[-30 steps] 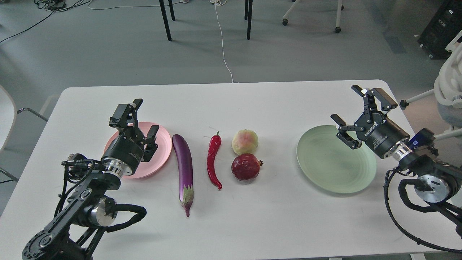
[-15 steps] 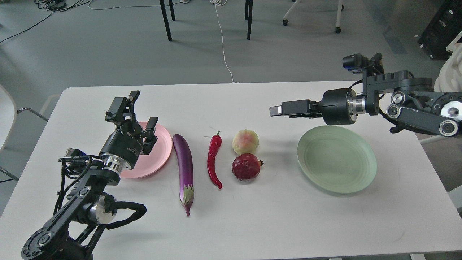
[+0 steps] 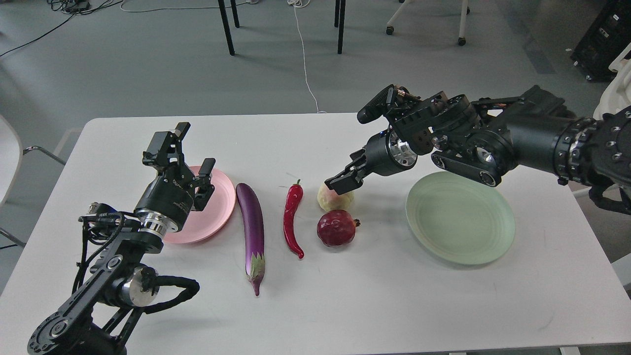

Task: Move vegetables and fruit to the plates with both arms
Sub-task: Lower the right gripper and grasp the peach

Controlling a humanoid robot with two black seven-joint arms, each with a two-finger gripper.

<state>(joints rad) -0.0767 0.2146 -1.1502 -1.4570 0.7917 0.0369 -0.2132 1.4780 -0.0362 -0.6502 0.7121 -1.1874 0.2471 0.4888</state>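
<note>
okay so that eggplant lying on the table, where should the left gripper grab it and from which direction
Grip the eggplant across its thick purple middle, coming straight down from above. It lies flat with its length running away from the robot, stem cap nearest, so fingers should close across its width. The pink plate sits close on its left and the chili on its right, leaving little side room. The left gripper is open.

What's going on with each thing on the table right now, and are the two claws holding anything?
Left gripper: open, empty, above the pink plate.
Right gripper: at the peach's top, grip unclear.
Pink plate: empty.
Green plate: empty.
Eggplant: lying on the table.
Chili pepper: lying on the table.
Peach: on the table.
Pomegranate: on the table.
</note>
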